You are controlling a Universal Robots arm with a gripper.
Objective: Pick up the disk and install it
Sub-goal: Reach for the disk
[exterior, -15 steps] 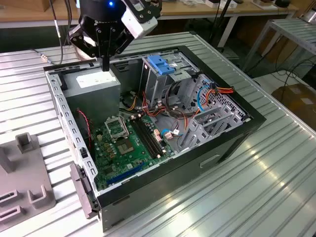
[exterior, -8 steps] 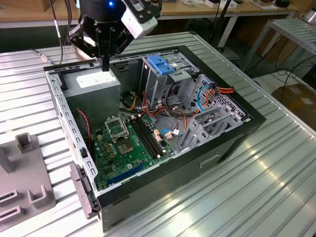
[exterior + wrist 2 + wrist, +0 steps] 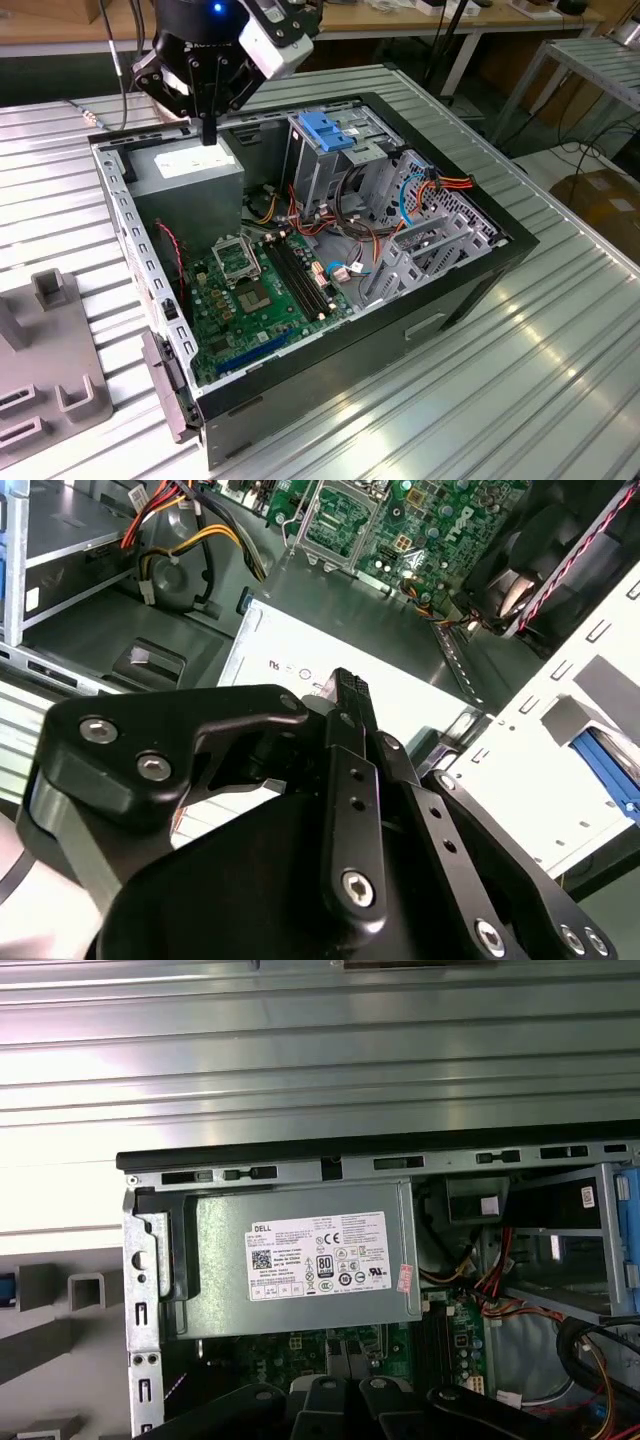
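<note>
My gripper hangs over the back corner of the open computer case, just above the grey power supply with its white label. In the second wrist view the gripper has its black fingers pressed together, with nothing between them. A bright blue edge lies beside a grey fixture outside the case wall. I cannot tell whether that edge belongs to the disk. The metal drive cage stands at the far side of the case, with a blue plastic bracket fixed on top.
The green motherboard lies on the case floor, with red, orange and blue cables bundled on the exterior view's right. A grey fixture with upright blocks sits on the ribbed metal table at the exterior view's left.
</note>
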